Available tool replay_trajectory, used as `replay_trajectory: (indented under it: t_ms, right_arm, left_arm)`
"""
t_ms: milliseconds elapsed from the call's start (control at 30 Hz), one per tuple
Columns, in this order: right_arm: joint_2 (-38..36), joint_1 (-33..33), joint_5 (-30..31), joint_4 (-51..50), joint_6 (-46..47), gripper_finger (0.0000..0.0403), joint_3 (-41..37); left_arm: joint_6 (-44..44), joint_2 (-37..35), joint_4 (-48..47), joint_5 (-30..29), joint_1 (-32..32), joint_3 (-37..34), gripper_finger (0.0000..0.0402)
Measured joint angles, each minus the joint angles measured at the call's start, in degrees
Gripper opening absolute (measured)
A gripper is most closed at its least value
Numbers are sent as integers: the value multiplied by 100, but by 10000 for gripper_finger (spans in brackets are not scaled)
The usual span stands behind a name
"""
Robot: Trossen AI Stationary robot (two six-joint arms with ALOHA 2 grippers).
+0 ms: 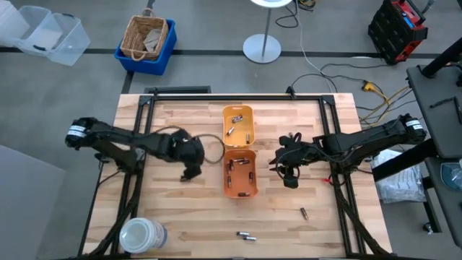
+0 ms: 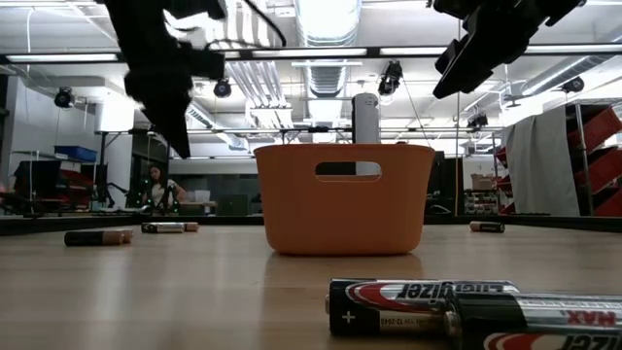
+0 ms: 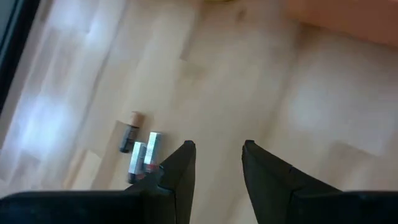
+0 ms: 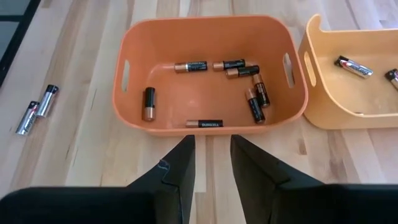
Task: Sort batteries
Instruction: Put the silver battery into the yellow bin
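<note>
Batteries (image 4: 252, 83) inside orange tray (image 4: 208, 37)

The table (image 1: 180, 217) is pale blond wood in lengthwise planks, and on it the orange tray (image 4: 208, 74) sits beside a lighter yellow-orange tray (image 4: 348, 81). The batteries in the orange tray (image 4: 199, 66) are black with copper-brown ends, one printed with white lettering, while the loose pair of batteries (image 4: 37, 109) on the wood is silver-grey with dark and reddish bands. Both arms are dark, the left gripper's fingers (image 3: 180, 177) and the right gripper's fingers (image 4: 180, 171) showing matte black, and a white-lidded jar (image 1: 142, 235) stands at the table's corner.
</note>
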Motion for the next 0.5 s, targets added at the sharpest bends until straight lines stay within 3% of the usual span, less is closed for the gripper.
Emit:
replay_trajectory:
  t_ms: [267, 500]
  right_arm:
    - [0, 0, -1, 75, 50, 95, -116]
    - [-1, 0, -1, 320, 47, 106, -213]
  left_arm:
    - [1879, -11, 512, 199, 571, -546, 113]
    - [2209, -17, 1170, 174, 679, -1132, 113]
